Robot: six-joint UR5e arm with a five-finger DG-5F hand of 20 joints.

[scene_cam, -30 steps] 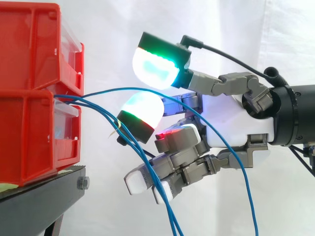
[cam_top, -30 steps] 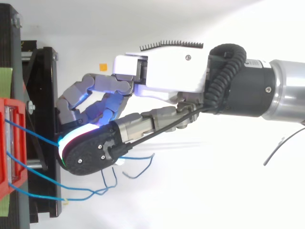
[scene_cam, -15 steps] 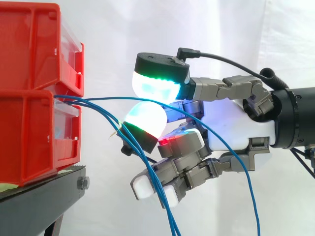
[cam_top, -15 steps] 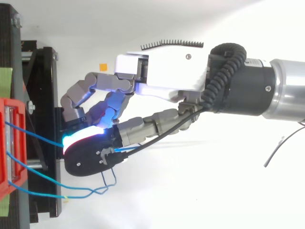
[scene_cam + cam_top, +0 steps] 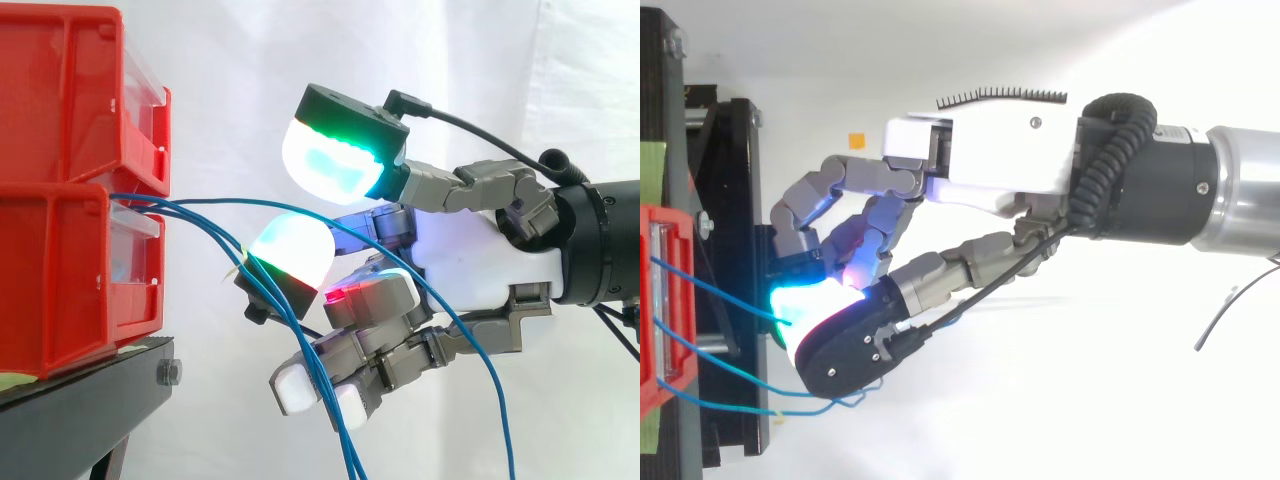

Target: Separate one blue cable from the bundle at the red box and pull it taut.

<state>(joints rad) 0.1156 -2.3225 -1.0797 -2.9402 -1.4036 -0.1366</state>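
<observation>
The stacked red bins point(image 5: 60, 150) sit out past my fingertips, on the black stand point(image 5: 80, 395). The lower red box point(image 5: 60, 290) is level with my hand point(image 5: 480, 260), which reaches straight toward it from the other side. The blue bundle point(image 5: 335, 430) leaves the front of that box and fans out toward me. Most of its strands sag away below and drop in front of my lower fingers point(image 5: 350, 355), which are loosely bent. I cannot tell whether those strands touch them. One blue cable point(image 5: 503, 420) parts from the rest and runs nearly level from the box toward my palm, so its long axis lies along my own reach. It then crosses in front of my palm and falls away beneath my wrist. That strand passes through the gap between my two big pads. The upper pad point(image 5: 335, 160), glowing green and cyan, stands clearly above it and apart from it, and the lower pad point(image 5: 293, 243) lies just under it, seemingly brushing it. So my hand is open, with the pinch unclosed and nothing clamped. From above, my hand point(image 5: 990, 160) hangs just off the stand's edge, with the strands point(image 5: 720, 285) running from the box to my fingertips. I judge the move to come turns on this: the chosen cable already lies between the pads, so they need only meet on it before I draw back along its line, away from the box.
</observation>
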